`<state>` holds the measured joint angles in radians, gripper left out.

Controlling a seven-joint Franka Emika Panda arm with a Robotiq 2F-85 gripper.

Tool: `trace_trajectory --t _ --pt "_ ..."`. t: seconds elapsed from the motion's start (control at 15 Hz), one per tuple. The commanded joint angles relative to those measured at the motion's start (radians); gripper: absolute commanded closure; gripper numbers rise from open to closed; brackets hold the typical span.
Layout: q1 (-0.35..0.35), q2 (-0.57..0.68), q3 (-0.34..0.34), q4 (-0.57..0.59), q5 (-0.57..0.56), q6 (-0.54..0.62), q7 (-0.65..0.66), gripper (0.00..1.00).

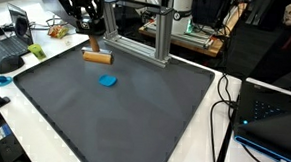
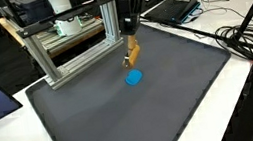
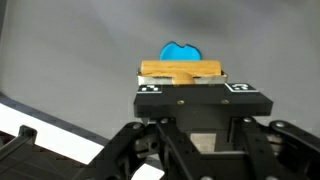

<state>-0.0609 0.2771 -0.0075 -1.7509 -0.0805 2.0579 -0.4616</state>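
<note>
- Wooden roller (image 3: pixel 182 70) lay crosswise beyond the tips of the claw (image 3: pixel 195 88) in the wrist view, its handle between them.
- The claw was clenched on the roller's handle, with its jaws pressed against the handle's two sides.
- In both exterior views the roller (image 1: pixel 97 57) (image 2: pixel 133 51) was high over the back part of the dark mat (image 1: pixel 134 115) (image 2: pixel 143 113), right under the claw (image 1: pixel 91 36) (image 2: pixel 131 35). The roller did not touch the mat.
- A blue piece (image 1: pixel 107 80) (image 2: pixel 134 77) lay flat on the mat apart from the roller. In the wrist view the blue piece (image 3: pixel 180 50) showed over the roller's far edge.
- A metal frame (image 1: pixel 138 41) (image 2: pixel 73 50) stood at the mat's back edge, near the claw.
- In an exterior view a laptop (image 2: pixel 173 8) sat open beyond the mat, and cables (image 2: pixel 243 38) trailed off its side.
</note>
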Motion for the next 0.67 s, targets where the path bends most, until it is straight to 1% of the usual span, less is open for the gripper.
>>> trace_trajectory --t 0.0,0.33,0.6 --pt "0.002 0.008 0.001 0.007 -0.01 -0.005 0.048 0.78" --pt "-0.007 0.038 0.003 -0.011 0.029 0.034 0.113 0.78" --pt "-0.02 0.062 0.004 -0.045 0.059 0.121 0.154 0.78"
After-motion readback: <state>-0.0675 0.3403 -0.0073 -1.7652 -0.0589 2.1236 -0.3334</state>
